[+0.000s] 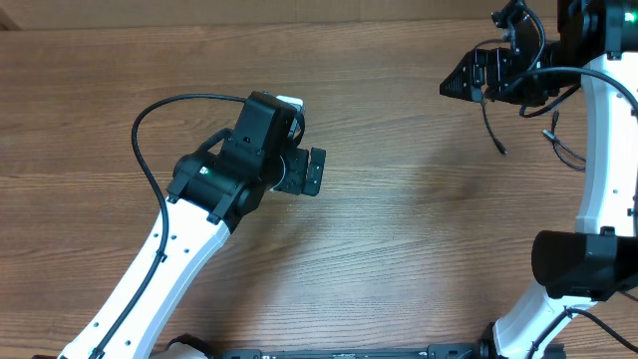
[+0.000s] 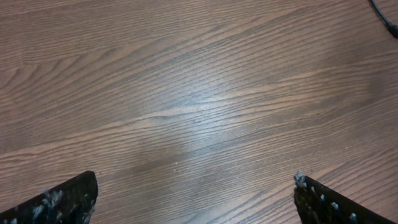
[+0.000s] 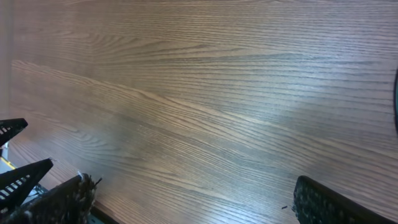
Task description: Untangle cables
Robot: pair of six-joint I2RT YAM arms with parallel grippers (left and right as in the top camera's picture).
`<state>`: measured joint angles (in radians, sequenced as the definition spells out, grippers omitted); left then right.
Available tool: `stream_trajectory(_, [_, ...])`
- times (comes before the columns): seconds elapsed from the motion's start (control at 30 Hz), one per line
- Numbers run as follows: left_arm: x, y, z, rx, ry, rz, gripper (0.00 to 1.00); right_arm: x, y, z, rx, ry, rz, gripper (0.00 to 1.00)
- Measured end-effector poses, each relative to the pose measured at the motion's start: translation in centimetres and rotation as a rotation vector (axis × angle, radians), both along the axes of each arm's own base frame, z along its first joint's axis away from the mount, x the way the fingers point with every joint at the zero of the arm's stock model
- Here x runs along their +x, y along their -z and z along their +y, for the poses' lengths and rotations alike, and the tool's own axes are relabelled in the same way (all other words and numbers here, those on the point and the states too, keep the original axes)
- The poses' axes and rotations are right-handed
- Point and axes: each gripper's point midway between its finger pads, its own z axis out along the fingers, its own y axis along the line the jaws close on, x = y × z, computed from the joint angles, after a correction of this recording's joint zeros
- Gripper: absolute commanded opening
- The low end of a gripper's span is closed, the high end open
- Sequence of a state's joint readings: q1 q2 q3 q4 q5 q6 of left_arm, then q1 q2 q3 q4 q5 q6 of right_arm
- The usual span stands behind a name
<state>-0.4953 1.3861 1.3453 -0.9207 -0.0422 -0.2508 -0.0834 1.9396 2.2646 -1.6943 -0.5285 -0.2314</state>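
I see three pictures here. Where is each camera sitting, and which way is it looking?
Overhead: fixed above, looking straight down on the wooden table; shows the left arm, the right arm and thin cables.
Left wrist: on the left arm's wrist, looking down at the wood past its own spread fingertips; a black cord crosses one corner.
Right wrist: on the right arm's wrist, looking at the wood over its own spread fingertips.
Shared: all three see the same table.

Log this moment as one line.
left jaws open, empty | right jaws open, empty | cables beside right arm, not gripped
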Motion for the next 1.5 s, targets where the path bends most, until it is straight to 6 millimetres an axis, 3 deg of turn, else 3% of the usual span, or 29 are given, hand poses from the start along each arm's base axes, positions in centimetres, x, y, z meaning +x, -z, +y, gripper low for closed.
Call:
stream_trajectory(1.23, [-0.1,0.1,0.0,0.002,0.0,0.004,1.0,0.2,-0.1,0.1,0.006,-0.002,-0.009,1.0])
stream_trajectory(1.5, [-3.2,2.1,1.8,0.084,-0.002,0.15,0.99,0.2,-0.1,0.1,0.007,-0.002,-0.01,1.0])
